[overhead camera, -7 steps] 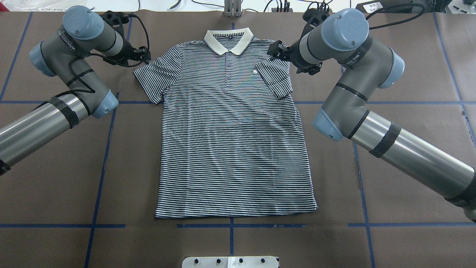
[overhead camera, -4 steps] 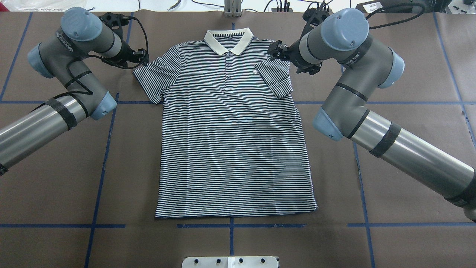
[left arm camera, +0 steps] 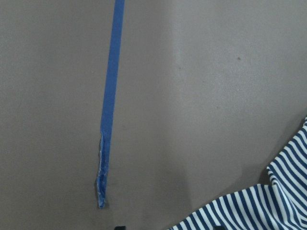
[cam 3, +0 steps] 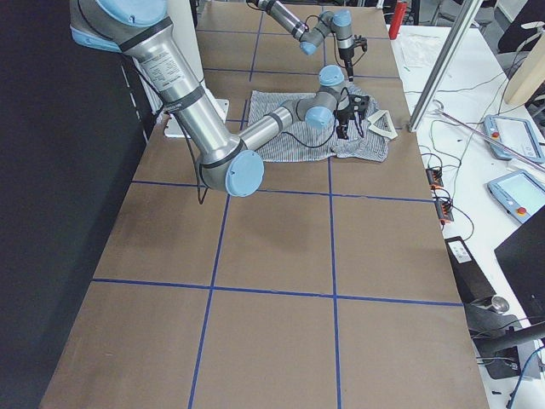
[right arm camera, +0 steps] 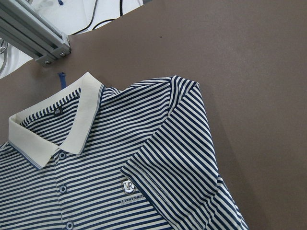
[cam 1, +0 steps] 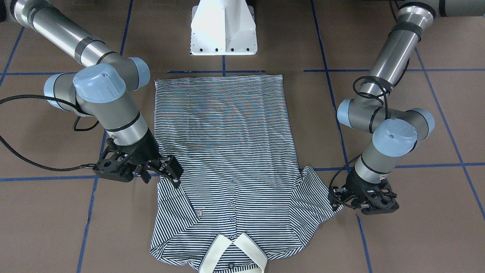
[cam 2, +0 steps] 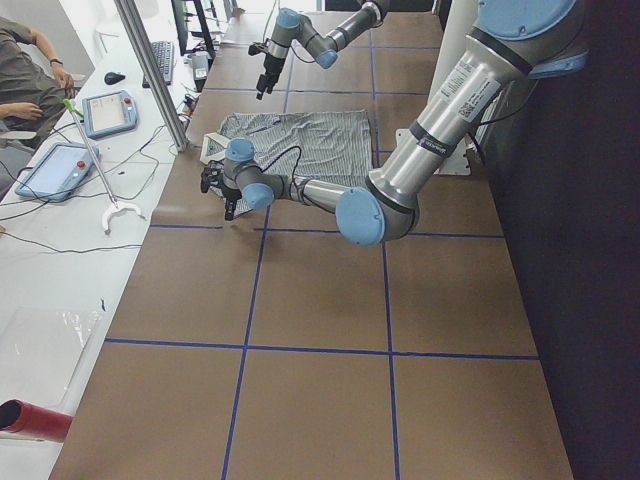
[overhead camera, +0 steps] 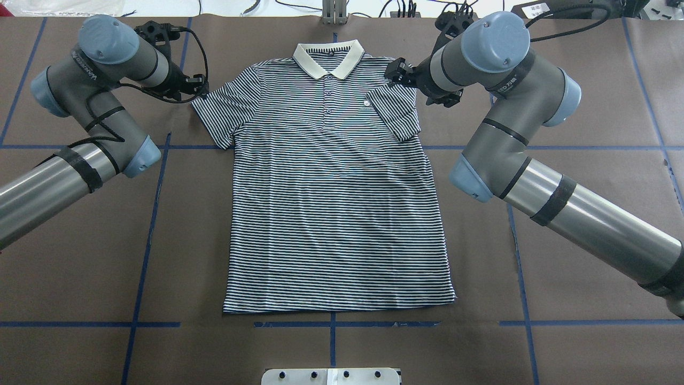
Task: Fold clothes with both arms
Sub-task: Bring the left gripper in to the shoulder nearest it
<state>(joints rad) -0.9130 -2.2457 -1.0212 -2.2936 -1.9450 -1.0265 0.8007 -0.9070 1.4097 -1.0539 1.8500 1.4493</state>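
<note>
We see the shirt [overhead camera: 336, 203] lying flat, face up at mid-table [overhead camera: 588, 80], collar away from the base [cam 1: 223, 30]. One sleeve [overhead camera: 395, 115] is folded over the chest. The right gripper [cam 1: 166, 172] hangs above it, fingers wide and empty. The left gripper [cam 1: 339, 201] sits just beside the other sleeve [cam 1: 314, 193], fingers apart, gripping nothing.

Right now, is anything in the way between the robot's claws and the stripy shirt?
No, nothing visible. The left gripper sits beside the spread sleeve of the shirt, with the sleeve's end already reaching between its fingers. The right gripper is still well above the folded sleeve.
</note>
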